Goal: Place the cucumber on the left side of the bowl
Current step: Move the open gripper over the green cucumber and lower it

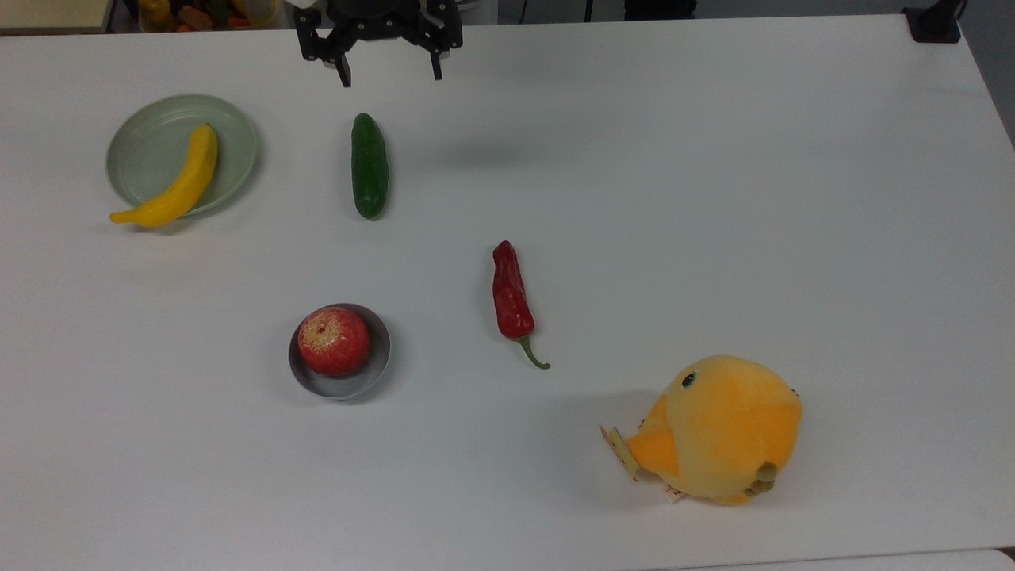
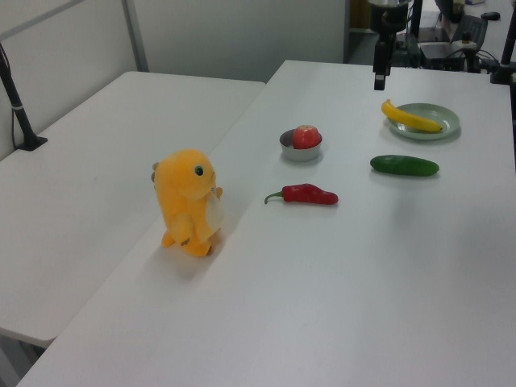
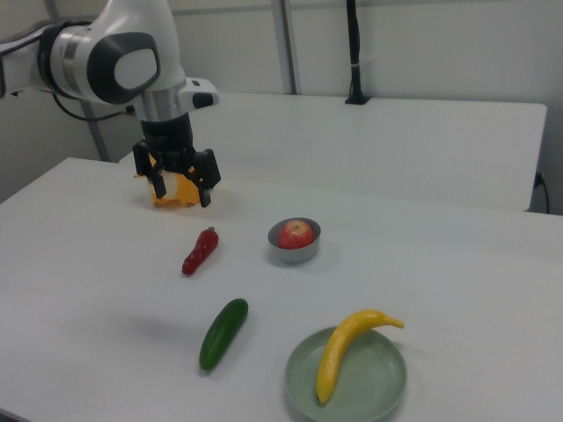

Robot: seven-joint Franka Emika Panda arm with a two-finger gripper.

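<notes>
**A:** How do the fingers stand?

**B:** Spread wide, with nothing between them. In the top view the gripper (image 1: 390,78) hangs at the far edge of the white table (image 1: 714,198), its two black fingertips (image 1: 344,80) pointing down, held above the surface. In the right view the same gripper (image 3: 183,190) shows a clear gap between its prongs, under the white and grey arm (image 3: 114,61).

**A:** And the cucumber?

**B:** The dark green cucumber (image 1: 369,165) lies flat on the table, near the gripper and a little toward the top view's bottom, untouched. Its long axis runs roughly up and down in the top view. In the right view the cucumber (image 3: 223,332) lies just beside the plate.

**A:** Where is the bowl?

**B:** The small grey bowl (image 1: 379,365) sits well apart from the cucumber, lower in the top view, with a red apple (image 1: 334,340) inside it.

**A:** Anything else around?

**B:** A pale green ridged plate (image 1: 151,151) at the top view's left holds a yellow banana (image 1: 174,184), whose tip hangs over the rim. A red chili pepper (image 1: 511,300) lies to the top view's right of the bowl, and an orange plush chick (image 1: 721,428) stands further off toward the top view's lower right.
</notes>
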